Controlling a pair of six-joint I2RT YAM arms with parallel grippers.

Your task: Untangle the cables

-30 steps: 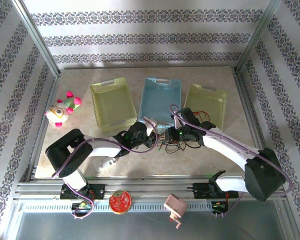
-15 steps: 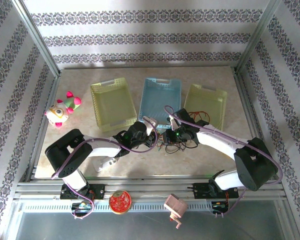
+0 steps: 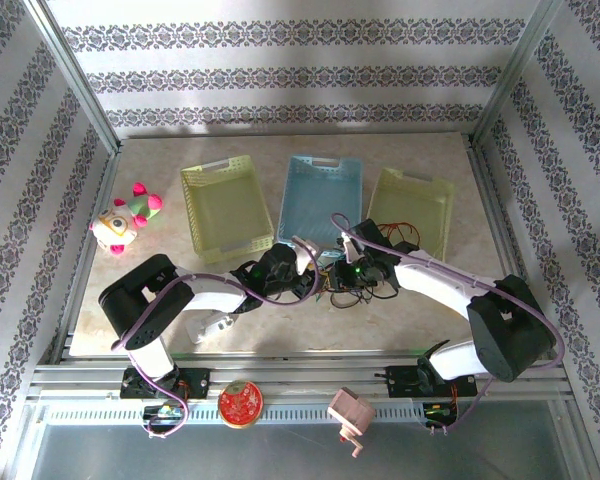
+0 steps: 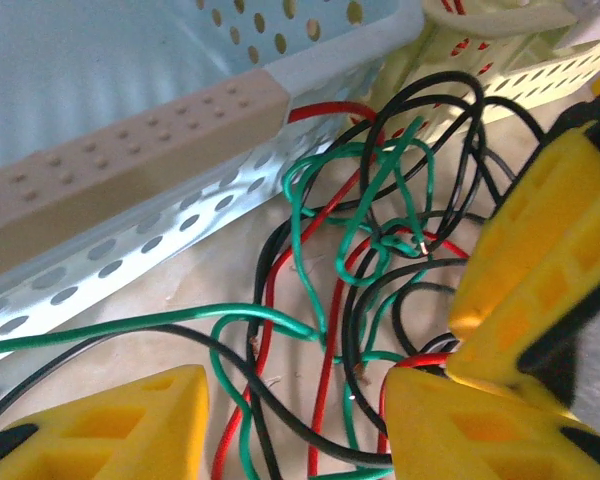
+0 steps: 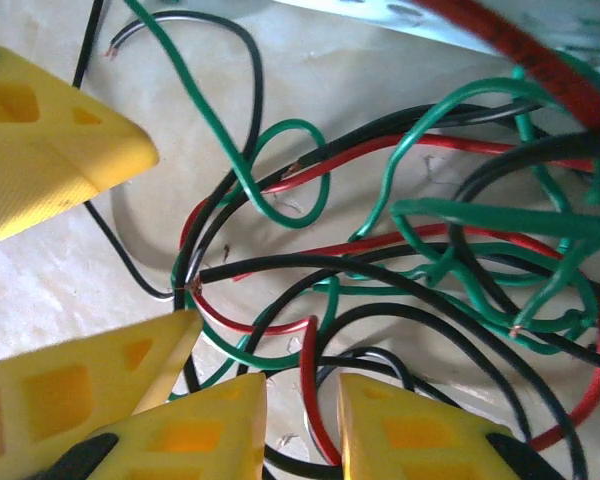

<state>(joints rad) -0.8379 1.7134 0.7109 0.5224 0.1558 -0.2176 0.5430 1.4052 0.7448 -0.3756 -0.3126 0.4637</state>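
Cables (image 3: 358,288): red, green and black strands lie in one knotted heap on the bench (image 3: 280,332). The heap sits just in front of the near edge of the blue basket (image 3: 320,195), towards the yellow basket (image 3: 412,200) on the right. A red strand reaches the near edge of that yellow basket; I cannot tell whether it goes inside. In the left wrist view the green strands (image 4: 380,245) loop over one another above the red and black ones. Several bare wire ends show.

Left end effector (image 4: 295,388): low over the heap from the left. Its jaws stand well apart, and red, green and black strands run loose through the gap. Nothing is clamped.

Right end effector (image 5: 302,388): low over the heap from the right, close beside the left one. Its jaws are parted only narrowly. Red and black strands pass between them, thinner than the gap, so they are not pinched.

Both end effectors meet over the same tangle, fingertips near each other.

Elsewhere on the bench: a second yellow basket (image 3: 225,208) sits left of the blue one. A soft toy (image 3: 125,222) lies well apart at the far left
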